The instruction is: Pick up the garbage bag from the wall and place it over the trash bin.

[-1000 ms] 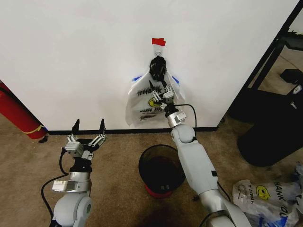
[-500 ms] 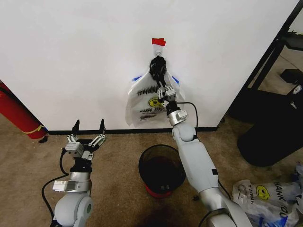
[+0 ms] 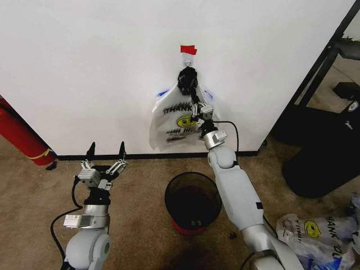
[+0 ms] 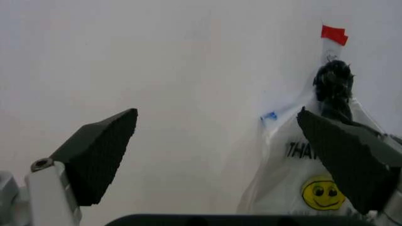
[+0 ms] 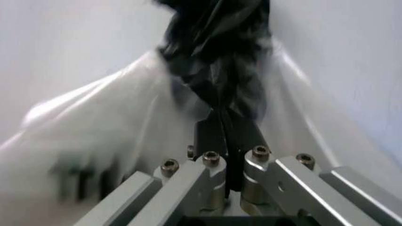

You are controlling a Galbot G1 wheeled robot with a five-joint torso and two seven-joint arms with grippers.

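Observation:
The garbage bag [image 3: 173,121] hangs flat on the white wall [image 3: 95,67] from a dark bunched top [image 3: 187,79] just under a red tape strip [image 3: 188,49]. My right gripper [image 3: 196,101] reaches up against that bunched top. In the right wrist view its fingers [image 5: 210,134] sit pressed together on the dark twisted plastic [image 5: 217,56] of the bag [image 5: 113,136]. The trash bin [image 3: 192,199] stands on the carpet below the bag. My left gripper [image 3: 104,149] is open, low and to the left, pointing at the wall; its view catches the bag [image 4: 308,188] beyond its own open fingers [image 4: 100,150].
A red cylinder [image 3: 19,135] leans at the far left by the black baseboard [image 3: 112,156]. Black furniture [image 3: 329,118] fills the right side. More printed bags [image 3: 315,233] lie on the carpet at the lower right.
My right gripper has moved only a little near the dark bunched top, and its fingers have come together there. The left arm has not moved.

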